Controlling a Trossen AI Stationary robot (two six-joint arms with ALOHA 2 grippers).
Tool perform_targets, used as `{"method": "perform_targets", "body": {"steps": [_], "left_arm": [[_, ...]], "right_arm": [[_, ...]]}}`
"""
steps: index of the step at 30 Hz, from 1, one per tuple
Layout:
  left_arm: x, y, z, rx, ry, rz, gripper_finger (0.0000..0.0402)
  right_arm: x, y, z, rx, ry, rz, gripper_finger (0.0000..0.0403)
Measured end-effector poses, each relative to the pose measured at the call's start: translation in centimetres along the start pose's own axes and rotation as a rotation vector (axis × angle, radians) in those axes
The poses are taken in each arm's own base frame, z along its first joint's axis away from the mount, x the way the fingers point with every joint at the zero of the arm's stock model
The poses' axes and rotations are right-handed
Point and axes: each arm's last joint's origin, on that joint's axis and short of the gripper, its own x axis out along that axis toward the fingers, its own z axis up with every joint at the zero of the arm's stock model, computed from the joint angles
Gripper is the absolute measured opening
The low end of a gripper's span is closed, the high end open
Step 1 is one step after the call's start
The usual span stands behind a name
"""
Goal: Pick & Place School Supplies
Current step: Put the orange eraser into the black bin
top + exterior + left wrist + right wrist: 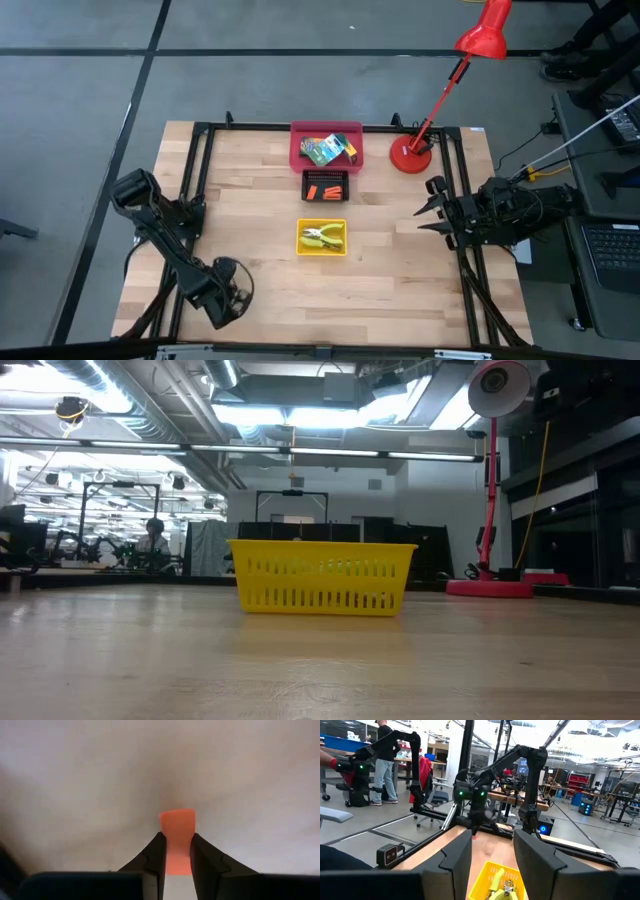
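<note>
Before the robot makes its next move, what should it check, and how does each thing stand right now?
1. Left gripper holds the small orange-red stubby piece: ok, clamped between its fingers.
2. Piece lifted clear of the light wooden table: cannot tell.
3. Small black plastic tray in the table's middle has room: ok, it is open-topped and only partly filled.
4. Right gripper out of the way: ok, open at the table's right edge.
</note>
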Motion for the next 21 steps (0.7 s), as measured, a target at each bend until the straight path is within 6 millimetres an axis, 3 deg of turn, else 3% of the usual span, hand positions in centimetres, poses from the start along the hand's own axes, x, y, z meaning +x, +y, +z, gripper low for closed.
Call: {"method": "perform_targets", "body": {"steps": [5, 10, 16, 21], "left_arm": [[-3.7, -1.6, 1.6, 0.113, -0.256, -0.158, 0.0057], [-5.2, -4.3, 5.9, 0.255, -0.515, -0.223, 0.0057], [-6.2, -7.2, 13.9, 0.431, -0.756, -0.131, 0.0057], [-7.0, -8.7, 21.5, 0.557, -0.798, -0.157, 0.0057]], "right_arm": [[0.0, -0.1, 0.0, -0.001, 0.004, -0.025, 0.015], [0.0, -0.1, 0.0, -0.03, 0.004, -0.026, 0.015], [0.0, -0.1, 0.0, -0.046, 0.005, -0.032, 0.015], [0.0, -0.1, -0.2, -0.023, 0.028, -0.033, 0.015]]}}
